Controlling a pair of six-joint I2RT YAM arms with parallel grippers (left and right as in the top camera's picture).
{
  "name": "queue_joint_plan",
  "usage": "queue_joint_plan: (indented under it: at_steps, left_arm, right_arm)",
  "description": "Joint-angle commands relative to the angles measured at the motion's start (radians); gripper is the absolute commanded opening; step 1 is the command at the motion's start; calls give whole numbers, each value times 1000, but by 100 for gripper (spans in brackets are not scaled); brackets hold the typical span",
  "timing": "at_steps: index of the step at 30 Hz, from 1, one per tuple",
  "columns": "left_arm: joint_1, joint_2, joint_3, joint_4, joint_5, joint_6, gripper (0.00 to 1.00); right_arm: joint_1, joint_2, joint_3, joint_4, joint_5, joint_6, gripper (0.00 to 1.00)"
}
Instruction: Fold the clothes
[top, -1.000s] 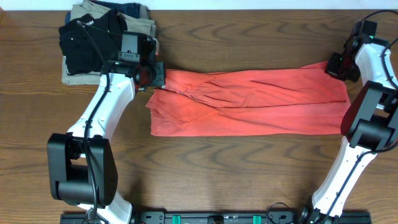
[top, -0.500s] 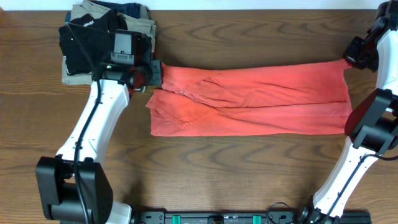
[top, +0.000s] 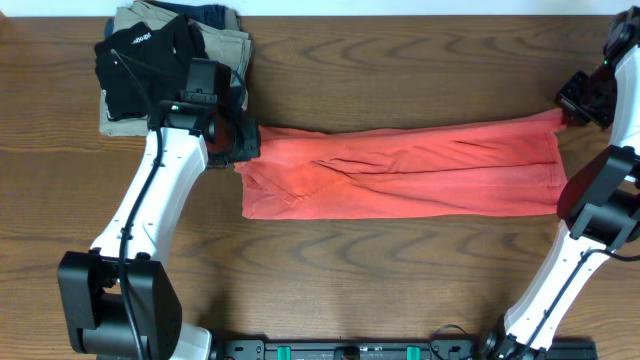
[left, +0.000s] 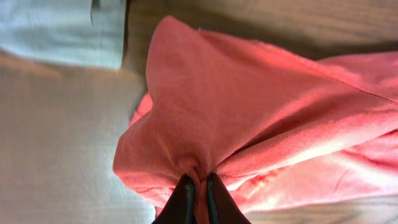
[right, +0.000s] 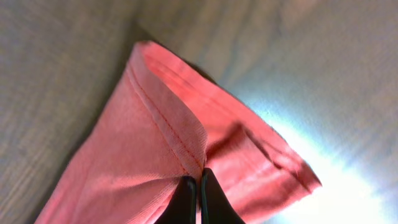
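Pinching coral T-shirt (top: 400, 172) ends, left gripper (left: 199, 186) clamped; right gripper (right: 196, 183) clamped

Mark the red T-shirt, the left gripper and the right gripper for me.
red T-shirt (top: 400, 172): overhead view, middle of the stretched fabric.
left gripper (left: 199, 180): left wrist view, between the fingertips pinching the cloth.
right gripper (right: 196, 177): right wrist view, between the fingertips pinching the hem.

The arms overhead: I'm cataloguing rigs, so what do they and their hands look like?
The left arm and right arm: white shells, bulky black joints; a black cable runs along the left one. The left hand and right hand each end in two slim black fingers.
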Motion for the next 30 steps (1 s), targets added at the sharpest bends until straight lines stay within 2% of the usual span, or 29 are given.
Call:
queue_joint_plan:
  at_steps: [1, 9, 23, 24, 25, 26, 27, 29, 30]
  left_arm:
    - [3, -6, 14, -34, 19, -17, 6]
    - [3, -2, -61, -45, 21, -37, 6]
    - [3, 3, -154, -82, 21, -47, 7]
    - [3, 3, -164, -82, 20, -47, 14]
    - [3, 3, -171, -82, 20, -47, 27]
    - [3, 3, -179, -82, 20, -47, 33]
    - [3, 3, -185, -83, 20, -47, 34]
    - [3, 3, -191, -86, 20, -47, 38]
    - [3, 3, -191, -90, 21, -47, 41]
  right_arm:
    - [-27, -12, 23, -23, 15, 78, 1]
    - [-69, -61, 23, -93, 32, 48, 1]
    - [-50, -61, 8, -238, 142, 28, 1]
    - [-49, -61, 6, -238, 140, 14, 1]
    - [-48, -61, 4, -238, 135, 1, 1]
    - [-46, -61, -1, -238, 135, -8, 1]
    - [-44, -61, -5, -238, 135, -23, 4]
    - [-42, -61, -13, -238, 135, -48, 14]
    - [-42, -61, -16, -238, 135, -55, 26]
